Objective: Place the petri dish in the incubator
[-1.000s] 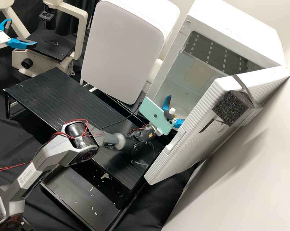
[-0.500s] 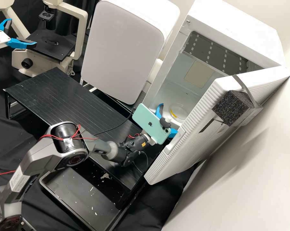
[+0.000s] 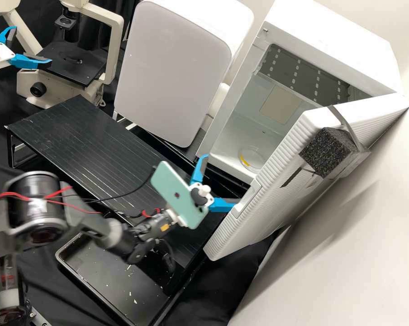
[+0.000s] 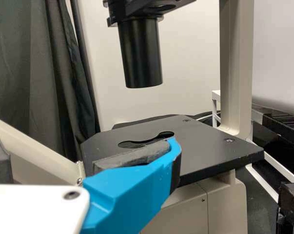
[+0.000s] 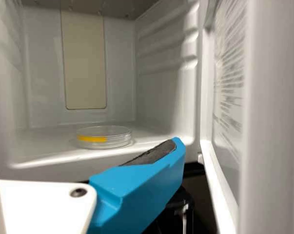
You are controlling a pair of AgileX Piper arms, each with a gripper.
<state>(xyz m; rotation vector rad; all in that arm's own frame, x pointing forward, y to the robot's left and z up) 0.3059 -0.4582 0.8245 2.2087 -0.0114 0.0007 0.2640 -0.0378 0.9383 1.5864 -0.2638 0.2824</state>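
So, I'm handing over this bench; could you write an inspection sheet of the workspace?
Surface: black stand, pale marks.
Job's things: yellow-marked petri dish on incubator floor; door open.
Clutter: pale flecks in black tray.
Left gripper: open, near microscope.
Right gripper: open, outside incubator, clear of dish.
Cables: red wires on right arm.
Surroundings: foam block strapped to door; white appliance beside incubator.

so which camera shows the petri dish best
The right wrist view: the petri dish sits close and unblocked on the incubator floor, its yellow mark plain. The high view has it smaller, from above, near the open door. The left wrist view faces the microscope.
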